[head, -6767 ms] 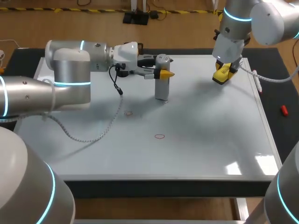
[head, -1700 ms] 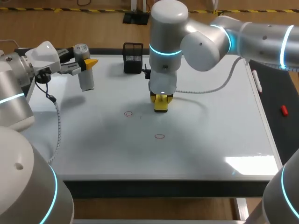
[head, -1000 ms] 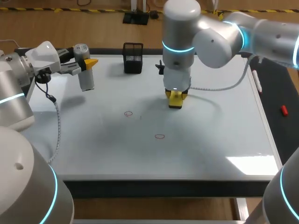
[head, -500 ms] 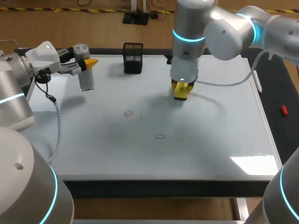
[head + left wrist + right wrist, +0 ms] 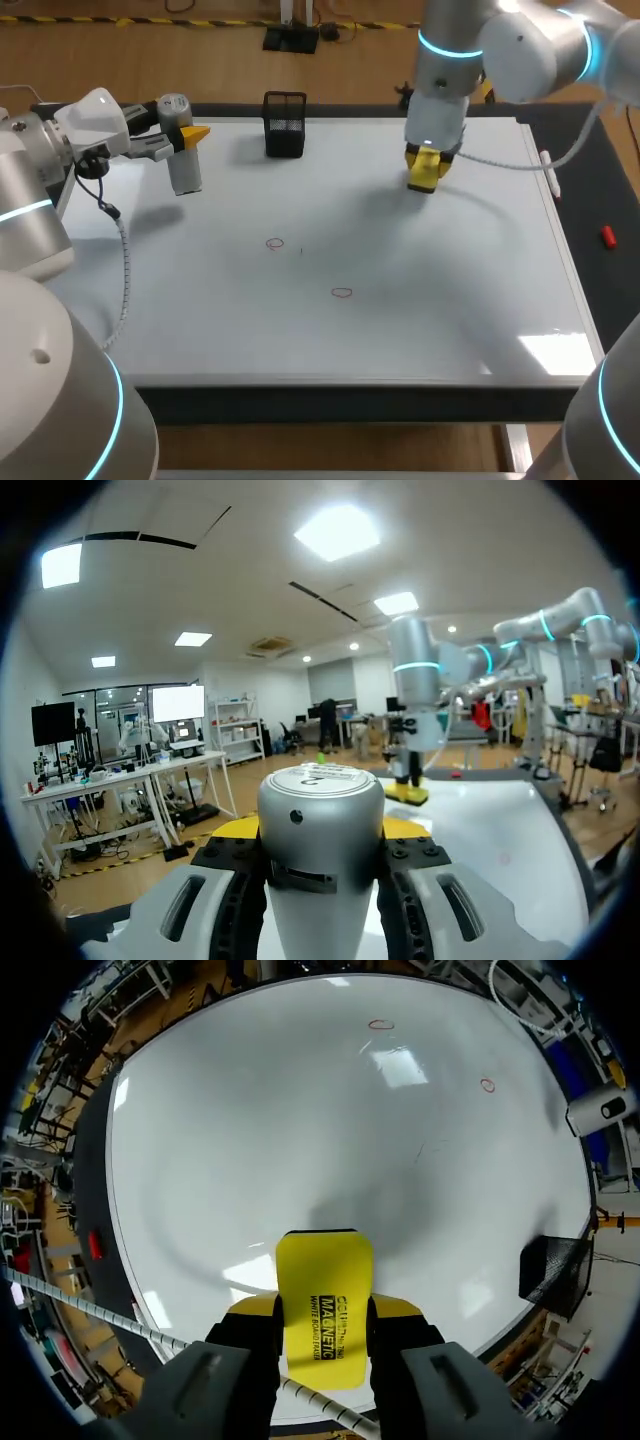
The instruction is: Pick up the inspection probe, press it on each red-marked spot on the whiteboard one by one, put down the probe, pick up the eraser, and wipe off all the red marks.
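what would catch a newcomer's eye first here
The yellow eraser gripped in the right claw, over the whiteboard's far right part, stands out most. At the far left the left claw holds the silver probe upright, and two small red circles sit near the board's middle.

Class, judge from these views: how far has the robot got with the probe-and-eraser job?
Done: the eraser is picked up, shut in the right gripper over the whiteboard. In hand: the left gripper holds the probe, not yet set down. Left: two red circles are unwiped; whether they were probed cannot be told.
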`<state>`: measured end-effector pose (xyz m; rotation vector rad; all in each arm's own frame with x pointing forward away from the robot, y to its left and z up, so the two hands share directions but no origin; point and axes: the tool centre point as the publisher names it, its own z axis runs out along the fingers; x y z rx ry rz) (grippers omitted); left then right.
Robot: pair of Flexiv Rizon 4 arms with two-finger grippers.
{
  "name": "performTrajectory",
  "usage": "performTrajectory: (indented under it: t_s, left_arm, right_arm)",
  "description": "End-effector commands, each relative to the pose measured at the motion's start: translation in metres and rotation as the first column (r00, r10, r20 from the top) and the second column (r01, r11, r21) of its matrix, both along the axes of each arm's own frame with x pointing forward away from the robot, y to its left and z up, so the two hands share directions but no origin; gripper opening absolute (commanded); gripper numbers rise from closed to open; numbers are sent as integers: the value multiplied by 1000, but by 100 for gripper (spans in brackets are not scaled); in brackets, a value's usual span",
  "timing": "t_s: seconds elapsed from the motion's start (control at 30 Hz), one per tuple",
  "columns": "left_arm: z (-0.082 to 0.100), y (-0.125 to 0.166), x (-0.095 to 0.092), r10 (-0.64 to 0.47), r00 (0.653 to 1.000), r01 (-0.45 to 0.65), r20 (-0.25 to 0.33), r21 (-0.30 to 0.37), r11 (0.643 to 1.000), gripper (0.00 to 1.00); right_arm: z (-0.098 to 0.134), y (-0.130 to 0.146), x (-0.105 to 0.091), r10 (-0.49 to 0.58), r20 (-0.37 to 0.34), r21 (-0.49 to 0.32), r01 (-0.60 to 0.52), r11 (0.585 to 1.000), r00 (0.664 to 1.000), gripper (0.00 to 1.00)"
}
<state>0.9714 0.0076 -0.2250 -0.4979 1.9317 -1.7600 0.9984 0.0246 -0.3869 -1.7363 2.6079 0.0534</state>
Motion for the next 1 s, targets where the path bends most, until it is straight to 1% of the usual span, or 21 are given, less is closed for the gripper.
performTrajectory:
  t_s: [0.03, 0.17, 1.0]
  left_arm:
    - [1, -1, 0, 3, 1000, -3, 2, 0, 1000, 0]
    - [1, -1, 0, 3, 1000, -3, 2, 0, 1000, 0]
    - [1, -1, 0, 3, 1000, -3, 2, 0, 1000, 0]
  right_arm:
    - [2, -11, 7, -11, -11, 3, 11, 1000, 1000, 0]
    - [2, -17, 9, -35, -21, 0, 35, 999, 999, 0]
    - [2, -17, 9, -35, -20, -1, 35, 999, 999, 0]
